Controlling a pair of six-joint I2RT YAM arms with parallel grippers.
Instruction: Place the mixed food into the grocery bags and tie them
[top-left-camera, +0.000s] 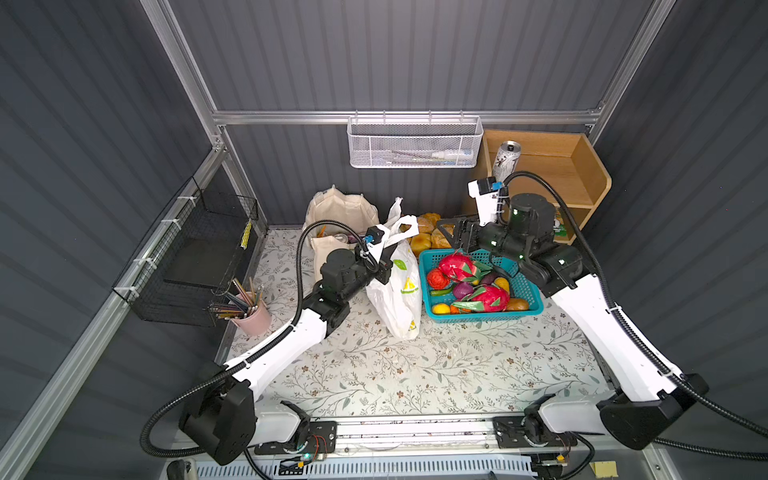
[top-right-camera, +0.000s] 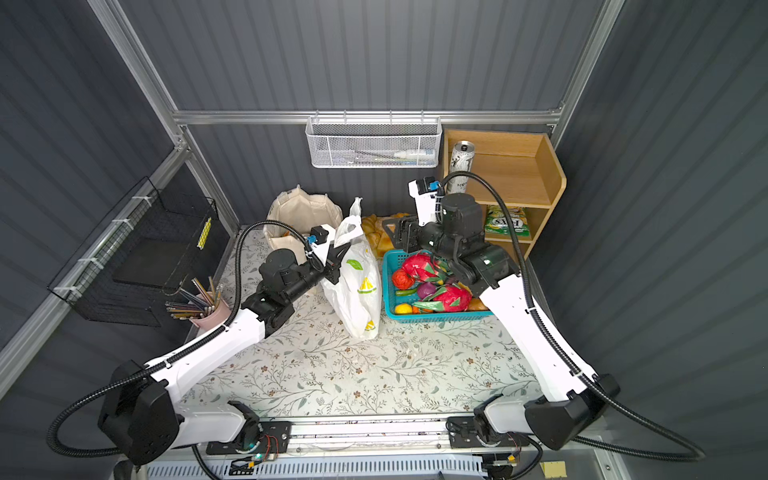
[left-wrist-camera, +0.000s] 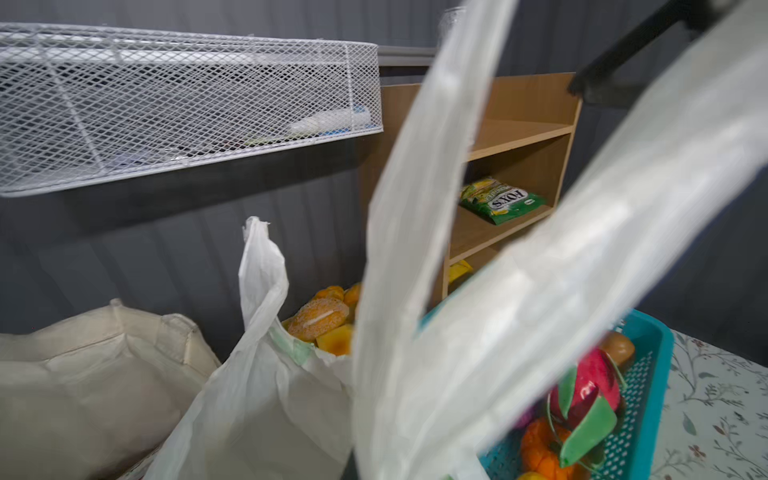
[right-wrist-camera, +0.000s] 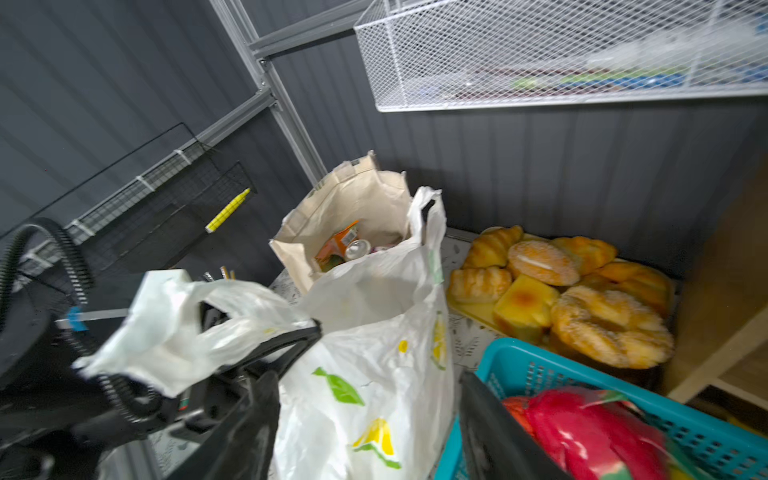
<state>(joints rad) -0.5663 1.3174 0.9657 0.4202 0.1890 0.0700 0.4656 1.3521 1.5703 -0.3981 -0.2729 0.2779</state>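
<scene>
The white lemon-print plastic bag (top-left-camera: 397, 291) (top-right-camera: 357, 286) (right-wrist-camera: 374, 395) stands mid-table. My left gripper (top-left-camera: 384, 254) (right-wrist-camera: 291, 336) is shut on one of its handles (left-wrist-camera: 415, 249), holding the loop up. The other handle (right-wrist-camera: 428, 208) sticks up free. My right gripper (top-left-camera: 446, 232) (right-wrist-camera: 365, 386) hovers open just right of the bag, holding nothing. Behind the bag, the cream canvas tote (top-left-camera: 340, 212) (right-wrist-camera: 357, 199) holds an orange packet (right-wrist-camera: 336, 245) and a can top (right-wrist-camera: 357, 249). A tall silver can (top-left-camera: 506, 160) stands on the shelf, with a green FOX'S pouch (top-right-camera: 505, 220) (left-wrist-camera: 500, 199) below it.
A teal basket (top-left-camera: 486, 316) of toy fruit sits under my right arm. Bread rolls (right-wrist-camera: 561, 291) lie behind it. The wooden shelf (top-left-camera: 582, 166) stands at the back right, and a white mesh basket (top-left-camera: 415, 141) hangs on the back wall. A pink pencil cup (top-left-camera: 253, 318) and a black wire basket (top-left-camera: 199, 257) are on the left.
</scene>
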